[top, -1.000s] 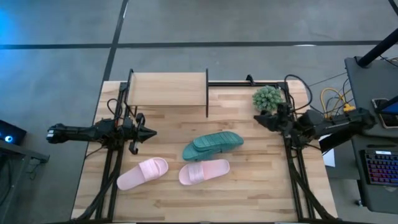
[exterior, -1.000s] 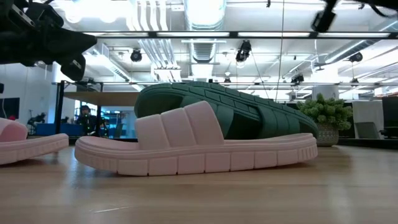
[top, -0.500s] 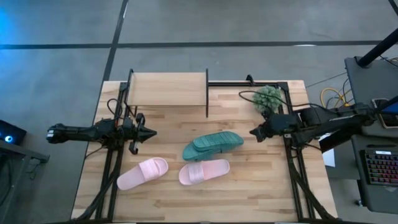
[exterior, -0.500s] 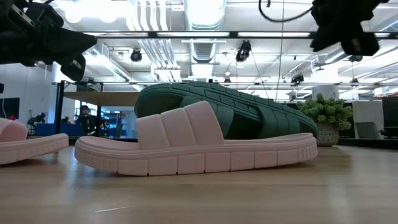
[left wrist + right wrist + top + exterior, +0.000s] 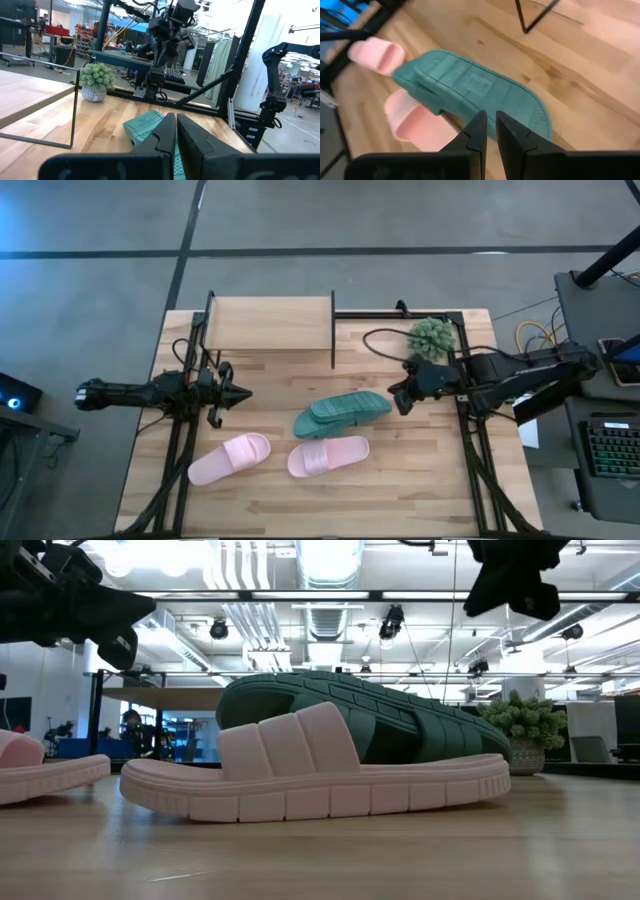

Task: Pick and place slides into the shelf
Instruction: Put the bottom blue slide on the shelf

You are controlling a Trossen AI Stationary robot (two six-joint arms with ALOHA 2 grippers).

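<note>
All four slides lie on the wooden table [image 5: 420, 490] and none is in the shelf [image 5: 270, 323] yet, so the step in hand looks like the approach for a first pick. The right gripper [image 5: 396, 398] hangs above the table just beside the toe end of the teal-green slides [image 5: 342, 411], which lie stacked one on the other with a ribbed sole facing up, near the middle of the table. In the right wrist view its two fingers [image 5: 478, 131] stand almost together with only a thin gap, holding nothing, and they point down at the top teal-green slide [image 5: 470, 92]. The left gripper [image 5: 240, 392] waits on the left side of the table, fingers pressed together and empty, well apart from the footwear. The two pale pink slides [image 5: 329, 455] lie strap-up just in front of the teal pair, one [image 5: 229, 458] toward the left. The shelf stands at the back left of the table, its light wood top board bare; a fuzzy green plant [image 5: 431, 336] sits at the back right, near the right arm. The next move probably calls for the right fingers to spread, drop over an edge of the upper teal slide, and pinch it without dragging the one beneath.
</note>
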